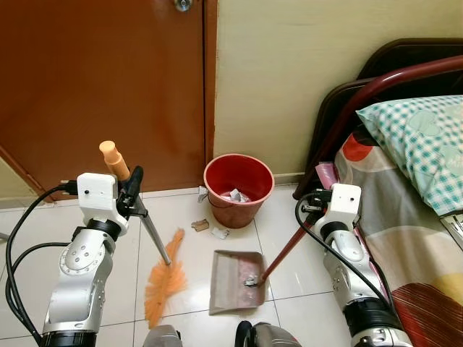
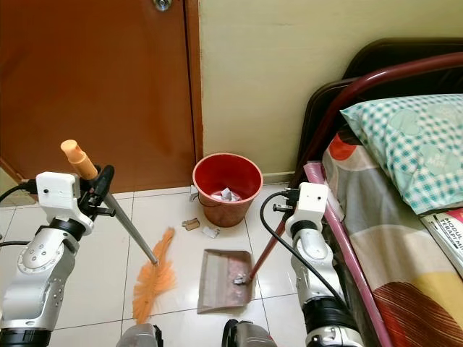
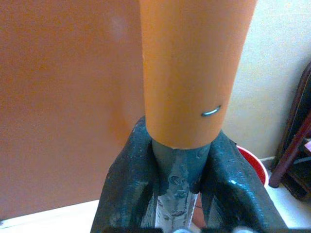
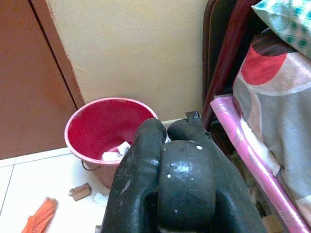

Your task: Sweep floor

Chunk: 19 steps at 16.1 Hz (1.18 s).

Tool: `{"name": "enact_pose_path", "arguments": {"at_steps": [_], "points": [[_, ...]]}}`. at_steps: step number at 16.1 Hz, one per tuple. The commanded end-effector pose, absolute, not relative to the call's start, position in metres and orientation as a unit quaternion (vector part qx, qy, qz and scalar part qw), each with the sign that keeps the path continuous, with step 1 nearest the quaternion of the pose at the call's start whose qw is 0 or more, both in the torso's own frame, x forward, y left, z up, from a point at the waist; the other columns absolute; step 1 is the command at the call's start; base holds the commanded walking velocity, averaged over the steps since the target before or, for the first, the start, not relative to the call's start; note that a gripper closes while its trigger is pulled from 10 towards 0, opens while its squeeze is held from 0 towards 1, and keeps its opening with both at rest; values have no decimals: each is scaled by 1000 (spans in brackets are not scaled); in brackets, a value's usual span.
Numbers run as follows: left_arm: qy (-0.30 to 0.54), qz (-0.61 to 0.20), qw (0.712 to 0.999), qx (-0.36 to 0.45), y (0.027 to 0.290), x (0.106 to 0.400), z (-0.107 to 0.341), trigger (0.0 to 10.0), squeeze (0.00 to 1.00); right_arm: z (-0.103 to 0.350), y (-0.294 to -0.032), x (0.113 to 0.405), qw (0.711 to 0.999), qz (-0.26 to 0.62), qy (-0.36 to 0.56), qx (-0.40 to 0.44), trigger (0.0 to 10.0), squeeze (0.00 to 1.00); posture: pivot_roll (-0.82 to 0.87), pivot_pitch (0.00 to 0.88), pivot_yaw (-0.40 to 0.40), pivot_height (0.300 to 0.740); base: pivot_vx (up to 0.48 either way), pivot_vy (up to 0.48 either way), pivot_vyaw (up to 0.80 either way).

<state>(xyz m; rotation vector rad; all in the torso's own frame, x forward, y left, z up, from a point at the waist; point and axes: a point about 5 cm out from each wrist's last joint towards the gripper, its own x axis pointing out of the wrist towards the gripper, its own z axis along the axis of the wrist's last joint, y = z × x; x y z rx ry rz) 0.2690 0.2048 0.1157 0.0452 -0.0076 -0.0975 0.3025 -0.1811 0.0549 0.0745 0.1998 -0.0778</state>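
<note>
At lower left of the head view, the left gripper [image 1: 132, 189] has its fingers [image 3: 124, 189] clamped on the grey metal broom handle with orange cap [image 1: 110, 154]; the orange bristle head [image 1: 163, 278] rests on the white tiled floor [image 1: 181, 217]. The right gripper [image 1: 309, 206] grips the red-handled brown dustpan [image 1: 236, 282], holding debris, below the red plastic bucket [image 1: 239, 189]. Paper scraps [image 1: 200, 225] lie between.
</note>
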Motion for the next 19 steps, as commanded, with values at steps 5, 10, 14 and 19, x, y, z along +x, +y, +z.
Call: {"name": "enact_pose_path", "arguments": {"at_steps": [5, 10, 14, 19], "points": [[8, -41, 999, 33, 204, 270, 107, 10000, 0, 70, -185, 308, 995, -40, 77, 43, 10000, 0, 47, 78, -40, 740, 0, 0, 0], [93, 100, 984, 112, 252, 257, 72, 10000, 0, 99, -171, 317, 993, 1, 64, 97, 10000, 0, 34, 79, -44, 740, 0, 0, 0], [135, 151, 973, 107, 268, 248, 55, 10000, 0, 123, -145, 323, 986, 64, 61, 139, 10000, 0, 21, 76, -52, 740, 0, 0, 0], [150, 173, 969, 92, 266, 247, 42, 10000, 0, 188, -117, 339, 971, 143, 1, 191, 10000, 0, 15, 65, -64, 740, 0, 0, 0]]}}
